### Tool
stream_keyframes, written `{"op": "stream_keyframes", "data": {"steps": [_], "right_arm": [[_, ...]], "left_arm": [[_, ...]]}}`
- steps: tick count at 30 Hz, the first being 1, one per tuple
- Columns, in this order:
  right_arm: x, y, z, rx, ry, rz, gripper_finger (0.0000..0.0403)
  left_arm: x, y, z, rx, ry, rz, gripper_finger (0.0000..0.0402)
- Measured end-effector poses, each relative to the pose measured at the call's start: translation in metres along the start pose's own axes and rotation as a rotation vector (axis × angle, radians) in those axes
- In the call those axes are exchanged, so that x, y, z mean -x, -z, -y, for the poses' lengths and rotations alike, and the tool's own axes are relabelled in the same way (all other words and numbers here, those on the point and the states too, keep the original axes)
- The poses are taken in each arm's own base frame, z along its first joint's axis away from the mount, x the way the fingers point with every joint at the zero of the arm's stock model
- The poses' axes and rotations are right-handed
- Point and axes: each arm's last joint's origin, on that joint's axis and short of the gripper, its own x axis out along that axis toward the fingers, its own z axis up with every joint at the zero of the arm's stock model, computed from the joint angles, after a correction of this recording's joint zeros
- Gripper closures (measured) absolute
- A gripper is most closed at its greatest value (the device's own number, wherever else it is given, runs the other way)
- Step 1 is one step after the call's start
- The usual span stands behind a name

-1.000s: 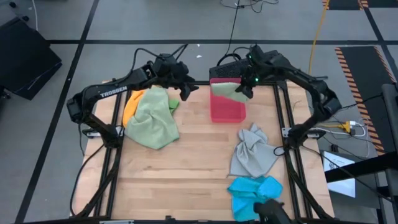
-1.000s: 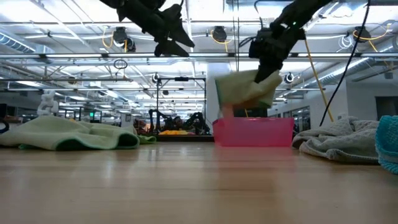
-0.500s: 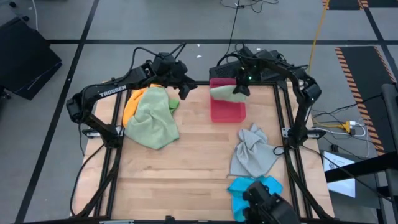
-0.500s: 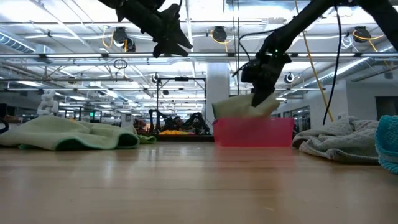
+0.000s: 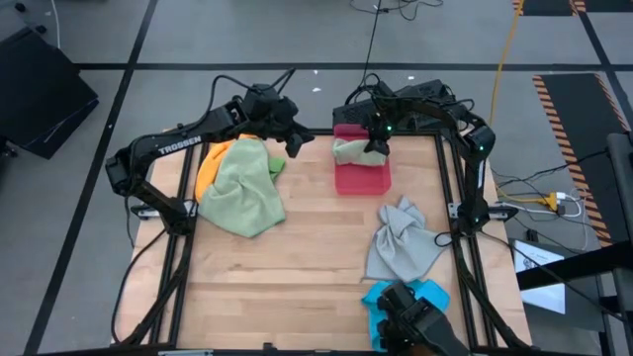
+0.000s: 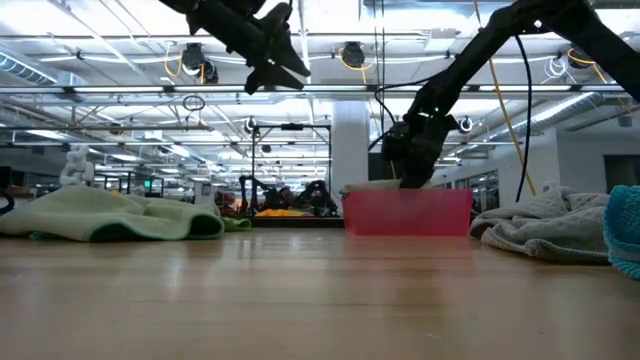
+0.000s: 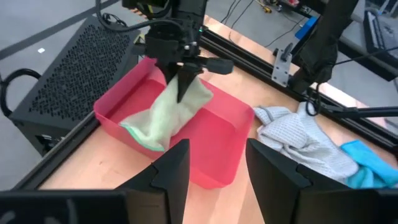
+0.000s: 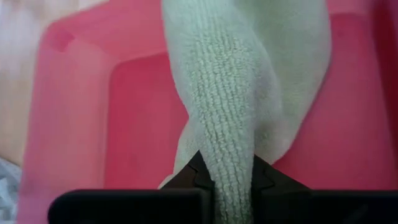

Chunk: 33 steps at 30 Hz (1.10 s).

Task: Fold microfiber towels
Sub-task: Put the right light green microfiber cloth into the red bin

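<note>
A wooden table is carrying the scattered work: a pale sage green towel is lying rumpled over an orange towel at the left, a grey towel is sitting crumpled at the right, and a bright blue towel is bunched at the near edge. At the far middle, the pink-red tray is receiving a folded sage towel, which the right gripper is pinching tightly between its fingers and lowering inside the tray walls; the cloth is draping from the jaws with its lower end already resting on the tray floor. The left gripper is hovering above the table just beside the rumpled pile, its fingers standing partly apart and holding nothing. The step in hand appears to be stowing a finished towel. The next move is likely calling for the right gripper to let go and lift clear without dragging the fold open.
</note>
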Motion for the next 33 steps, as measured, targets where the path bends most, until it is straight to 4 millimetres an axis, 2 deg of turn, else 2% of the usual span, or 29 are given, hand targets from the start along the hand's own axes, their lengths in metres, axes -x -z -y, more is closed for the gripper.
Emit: {"op": "stream_keyframes", "data": {"steps": [8,14,17,20,26,33], "right_arm": [[0.004,-0.002,0.004,0.012,0.084,-0.005,0.0377],[0.029,-0.005,-0.024,0.058,-0.01,0.013,0.0391],[0.04,-0.008,-0.036,0.067,-0.084,0.097,0.0391],[0.044,-0.008,-0.038,0.041,-0.192,0.209,0.0391],[0.024,0.002,-0.026,-0.079,-0.337,0.237,0.0391],[0.007,0.018,-0.017,-0.189,-0.407,0.163,0.0391]], "left_arm": [[-0.002,0.001,0.006,0.02,0.033,-0.01,0.0245],[-0.002,0.002,0.01,0.046,0.046,-0.014,0.0245],[-0.002,0.002,0.01,0.047,0.046,-0.014,0.0245],[-0.002,0.002,0.01,0.035,0.046,-0.014,0.0245],[-0.001,0.001,0.006,0.014,0.051,-0.012,0.0245],[0.0,0.001,0.005,0.042,0.085,-0.019,0.0245]]}}
